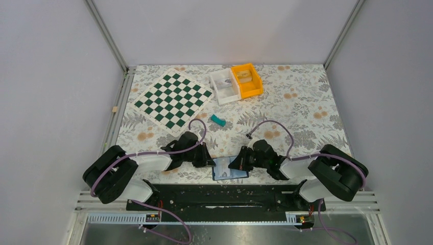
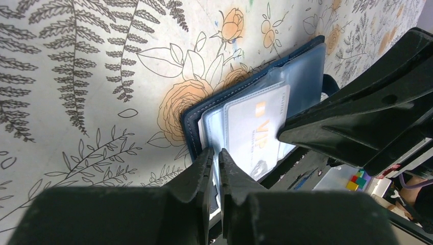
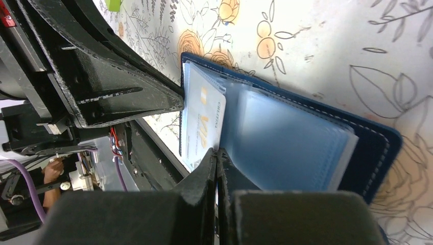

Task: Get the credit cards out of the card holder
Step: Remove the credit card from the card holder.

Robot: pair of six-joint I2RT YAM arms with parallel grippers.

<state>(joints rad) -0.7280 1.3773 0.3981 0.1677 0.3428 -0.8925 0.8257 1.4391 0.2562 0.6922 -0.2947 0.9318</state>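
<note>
A pale cloth (image 1: 306, 112) printed with grey ferns and orange roses covers the whole table, and plain grey walls (image 1: 51, 76) close it in on 3 sides, with aluminium posts (image 1: 107, 35) in the far corners. A green-and-white chessboard (image 1: 172, 99) lies turned at an angle at 10 o'clock. A white bin (image 1: 228, 98) and an orange bin (image 1: 254, 91) stand touching at 12 o'clock, and 1 small teal block (image 1: 218, 121) lies near the middle.

The card holder (image 1: 230, 168) lies open at 6 o'clock, right at the near edge beside the black base rail (image 1: 219, 196). The left gripper (image 2: 215, 155) pinches its edge. The right gripper (image 3: 217, 153) has its fingers pressed together at the edge of a pale card (image 2: 255, 130) marked VIP, which sits in a clear sleeve; I cannot tell whether they hold it.
</note>
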